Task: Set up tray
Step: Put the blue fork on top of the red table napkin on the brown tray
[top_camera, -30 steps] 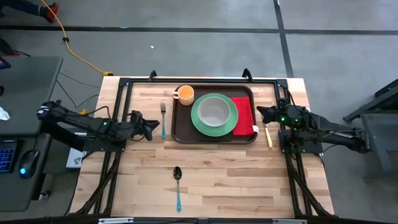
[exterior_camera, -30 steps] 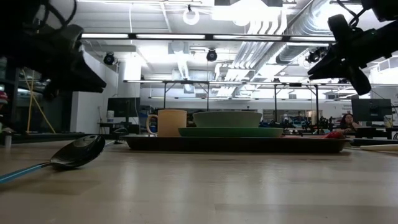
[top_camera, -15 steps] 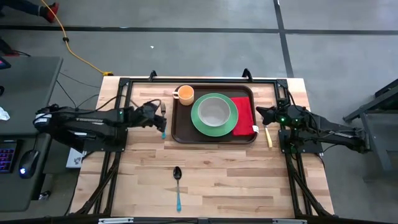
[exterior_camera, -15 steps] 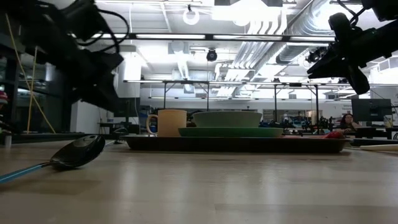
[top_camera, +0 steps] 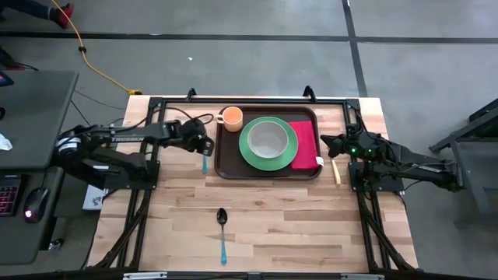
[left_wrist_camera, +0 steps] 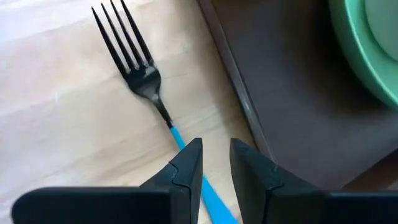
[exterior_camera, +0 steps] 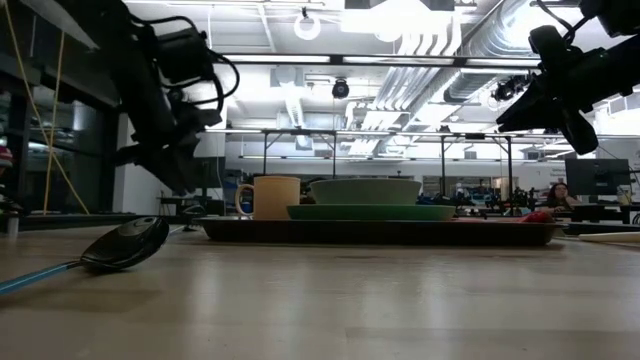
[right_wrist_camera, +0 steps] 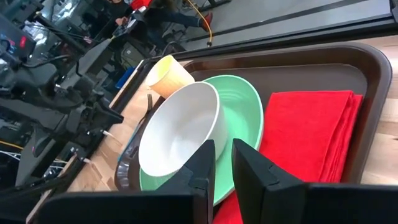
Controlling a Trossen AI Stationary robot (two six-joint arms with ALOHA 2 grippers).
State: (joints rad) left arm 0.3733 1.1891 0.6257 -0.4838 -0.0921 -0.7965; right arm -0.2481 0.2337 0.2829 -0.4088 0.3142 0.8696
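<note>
Brown plastic serving tray [top_camera: 226,159], rectangular with rounded corners and a raised rim, sits at the far middle of the light wooden slatted table [top_camera: 296,218]. On it I see a round green plate [top_camera: 268,158] with a white bowl [top_camera: 268,138] in the middle, a small orange cup [top_camera: 231,117] at the far left corner, and a folded red cloth napkin [top_camera: 305,144] on the right side, partly under the plate edge.

My left gripper [left_wrist_camera: 216,163] hangs over the black fork with the blue handle [left_wrist_camera: 138,73], which lies on the wood just beside the tray's left rim. In the left wrist view the jaws stand a narrow gap apart with the blue handle running between them; I can't tell whether they touch it, and nothing is lifted. Fork tines point to the far edge.

My right gripper [right_wrist_camera: 224,163] waits just off the tray's right edge, aimed at the napkin and bowl. Its jaws show a narrow gap and hold nothing. A pale-handled utensil [top_camera: 336,171] lies on the table just beside the tray's right rim, under that arm; I can't tell what kind.

A black spoon with a blue handle [top_camera: 222,233] lies alone near the front of the table, well apart from the tray.
</note>
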